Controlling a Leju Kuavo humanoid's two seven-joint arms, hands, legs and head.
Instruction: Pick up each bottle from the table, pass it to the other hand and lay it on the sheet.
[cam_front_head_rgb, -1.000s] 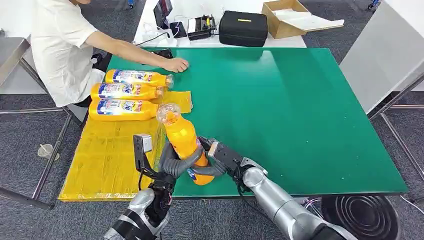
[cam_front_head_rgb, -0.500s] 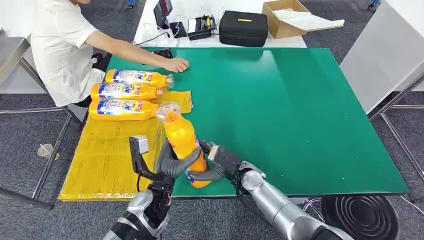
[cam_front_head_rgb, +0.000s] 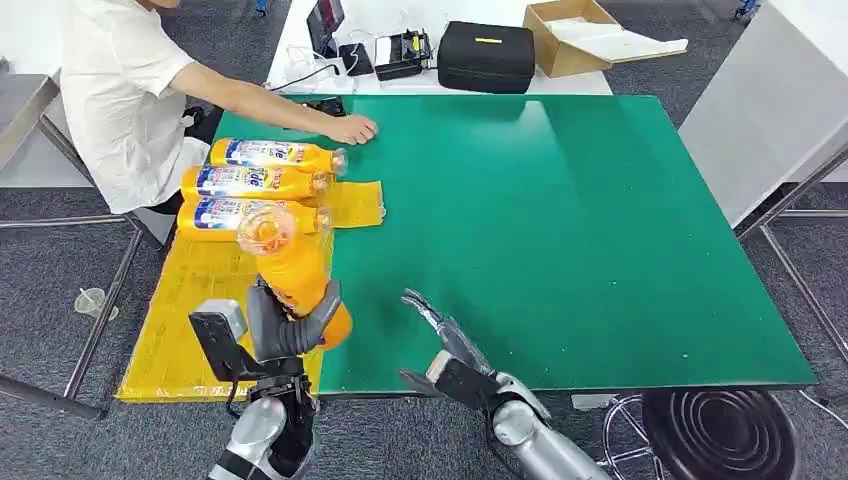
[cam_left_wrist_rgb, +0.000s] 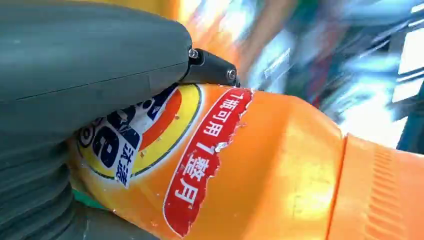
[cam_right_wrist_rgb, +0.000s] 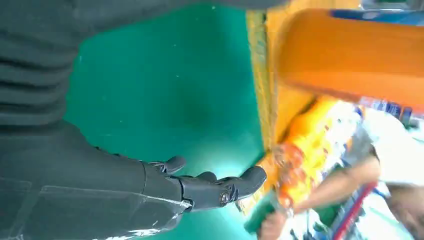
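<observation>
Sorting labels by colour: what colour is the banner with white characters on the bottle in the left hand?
Red, on the orange bottle the left hand holds; left wrist view shows it best.

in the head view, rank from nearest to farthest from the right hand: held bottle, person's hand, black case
From the right hand:
1. held bottle, to its left, over the yellow sheet's edge
2. person's hand, far left of the table
3. black case, beyond the table's far edge

I see an orange bottle (cam_front_head_rgb: 296, 275) with a red, blue and yellow label in my grey left hand (cam_front_head_rgb: 285, 330); at its twelve o'clock, three orange bottles (cam_front_head_rgb: 262, 185) with blue-and-red labels lie on the yellow sheet (cam_front_head_rgb: 200, 310); the surface (cam_front_head_rgb: 580, 230) is plain green; my right hand (cam_front_head_rgb: 445, 340) is dark grey; the person's shirt (cam_front_head_rgb: 115, 90) is white.
</observation>
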